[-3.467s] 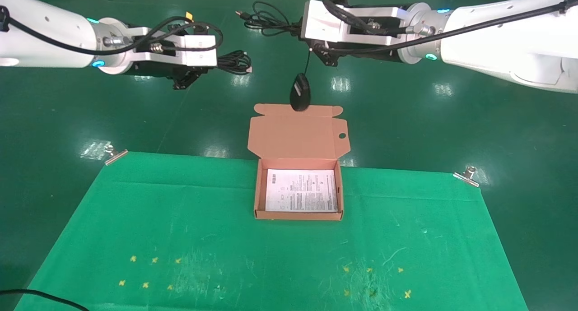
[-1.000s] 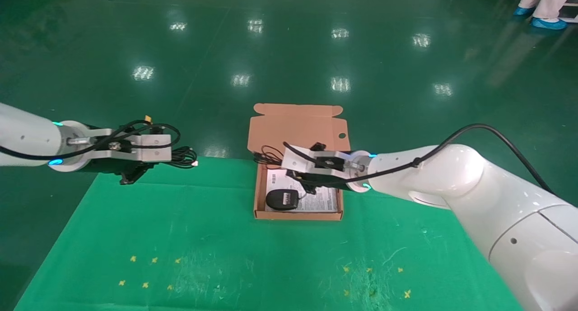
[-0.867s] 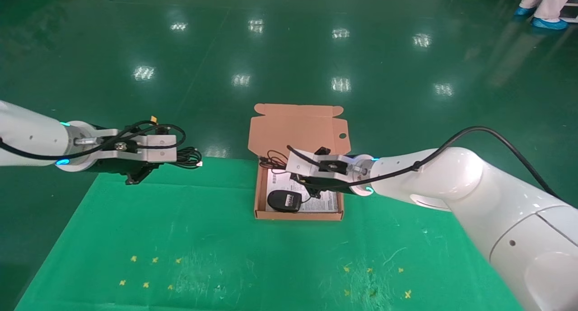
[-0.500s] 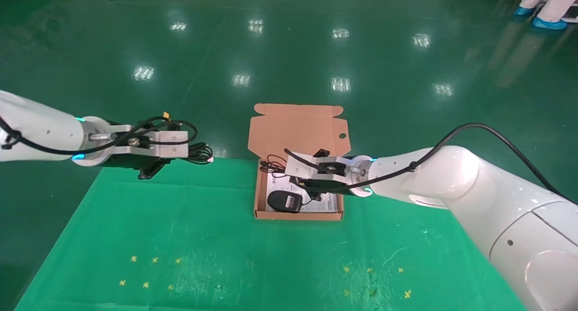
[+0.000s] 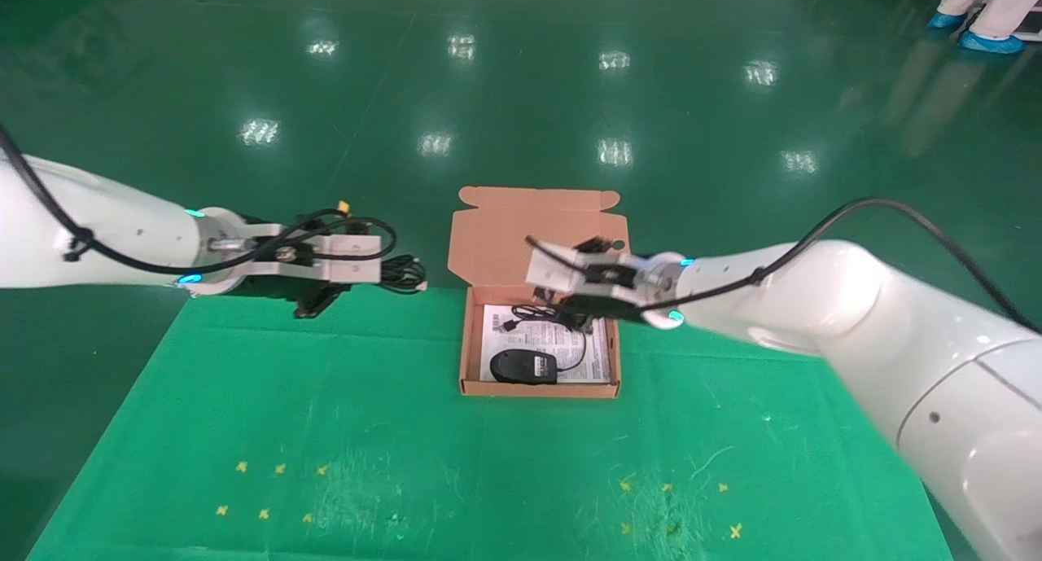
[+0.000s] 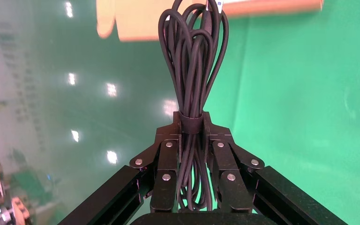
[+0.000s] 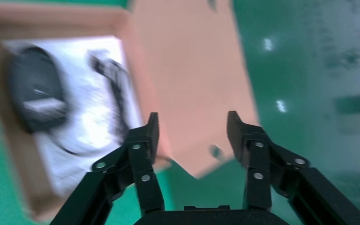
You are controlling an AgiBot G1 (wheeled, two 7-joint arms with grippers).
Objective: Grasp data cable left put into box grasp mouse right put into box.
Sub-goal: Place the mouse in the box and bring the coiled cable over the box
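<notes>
Two arms reached inward over the far edge of the green cloth (image 5: 326, 398), each stretched nearly level with its wrist pointing toward the box (image 5: 469, 357) between them. The left gripper (image 6: 192, 140) was clamped on the cable (image 6: 193, 70), its fingers (image 6: 166, 159) pressed against the bundle at the band around its middle, so that the loops stuck out ahead of the fingertips toward the box; in the head view the cable (image 5: 404, 273) hung in the air just beyond the left gripper (image 5: 383, 269), well short of the box's near wall. The right gripper (image 7: 192, 131) hovered over the back of the box with its jaws partly open and nothing between them; in the head view the right gripper (image 5: 544, 268) sat above the fold where the lid (image 5: 521, 235) met the box. Below and ahead of its fingers, the mouse (image 5: 524, 367) lay inside the box on the leaflet (image 5: 598, 357), near the front wall, its thin cord (image 5: 541, 317) looping back toward the gripper. The right wrist view showed the mouse (image 7: 36, 96) blurred, apart from the fingertips.
</notes>
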